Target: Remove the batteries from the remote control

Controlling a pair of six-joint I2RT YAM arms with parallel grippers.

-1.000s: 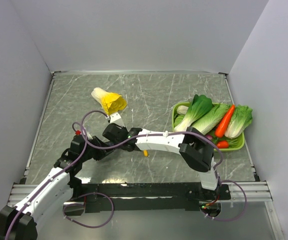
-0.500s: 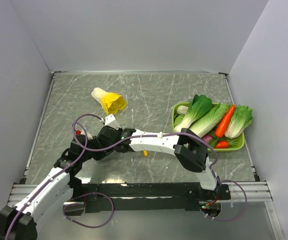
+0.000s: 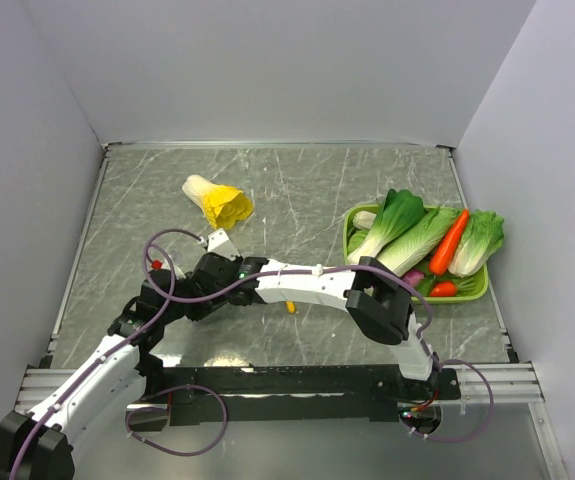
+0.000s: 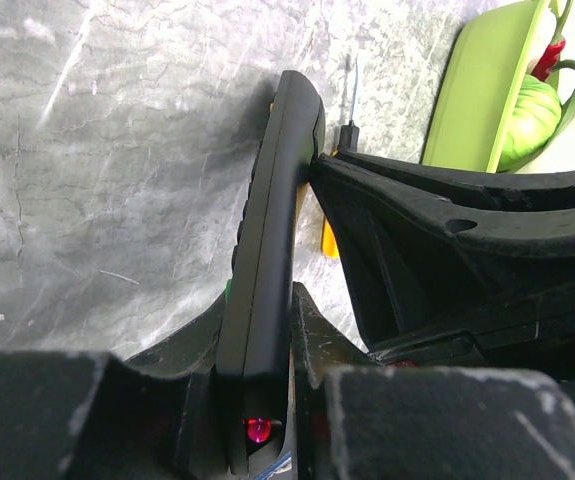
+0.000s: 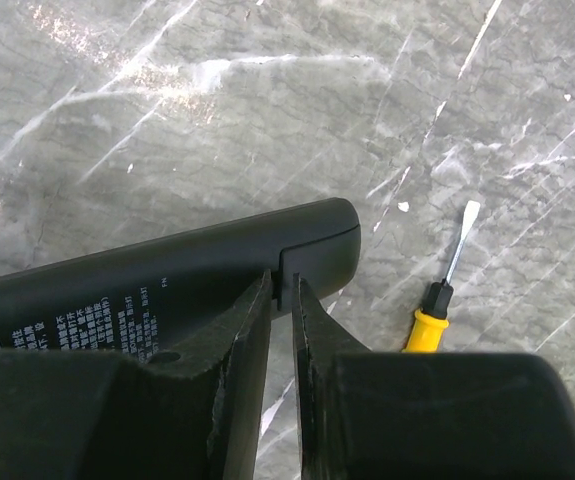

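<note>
Black and matte, the remote control [image 4: 267,250] stands on edge, clamped at one end in your left gripper [image 4: 257,330], while your right gripper [image 5: 282,290], jaws pinched almost together, has its tips at the seam [image 5: 280,262] on the remote's back, with the yellow-handled screwdriver [image 5: 425,325] lying nearby on the marble table [image 5: 167,100].

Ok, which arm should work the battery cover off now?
Right. The right gripper, shut, has its tips at the cover seam near the end of the remote control; the left gripper is clamping it on edge.
</note>
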